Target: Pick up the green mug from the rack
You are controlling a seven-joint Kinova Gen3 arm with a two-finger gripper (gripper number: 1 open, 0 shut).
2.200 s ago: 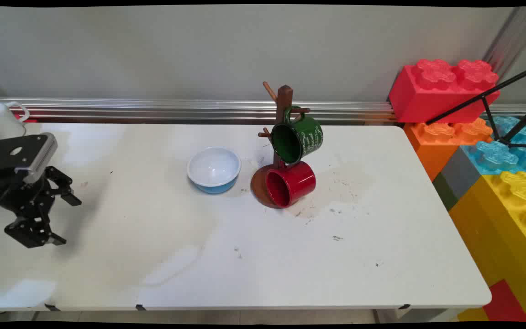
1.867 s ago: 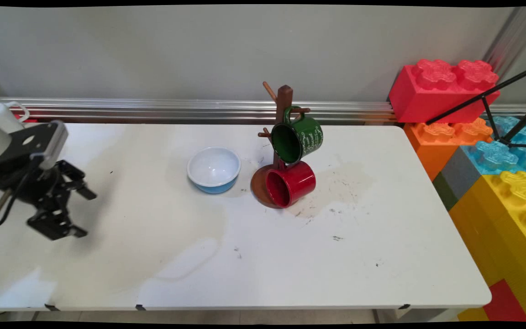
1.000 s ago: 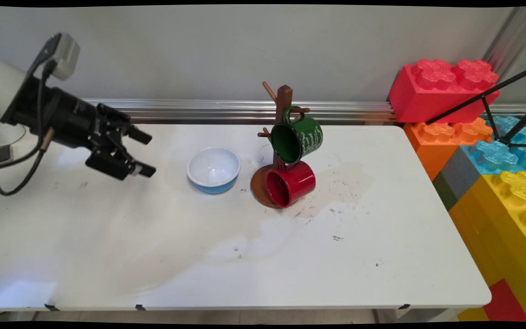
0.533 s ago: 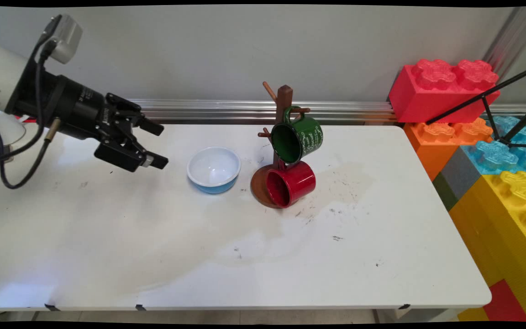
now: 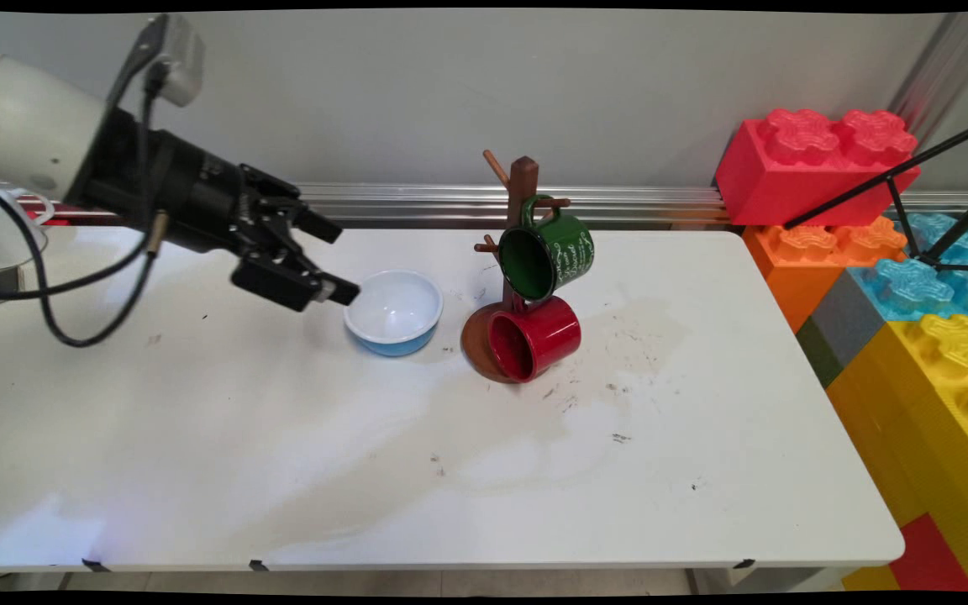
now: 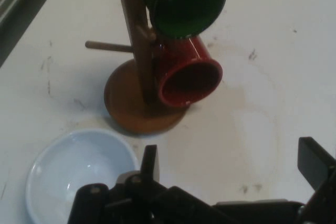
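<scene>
A black two-finger gripper (image 5: 334, 262), its fingers (image 6: 150, 162) spread wide and holding nothing, hangs just left of a small round bowl (image 5: 393, 312), white inside and blue outside, on the white desk (image 5: 450, 470); right of the bowl stands a brown wooden mug tree (image 5: 520, 195); a dark green enamel mug (image 5: 548, 254) hangs above a red mug (image 5: 534, 338).

Light-blue bowl (image 5: 393, 312) (white inside), green mug (image 5: 548, 252) with white lettering, red mug (image 5: 533, 338), brown wooden rack (image 5: 521, 181).
</scene>
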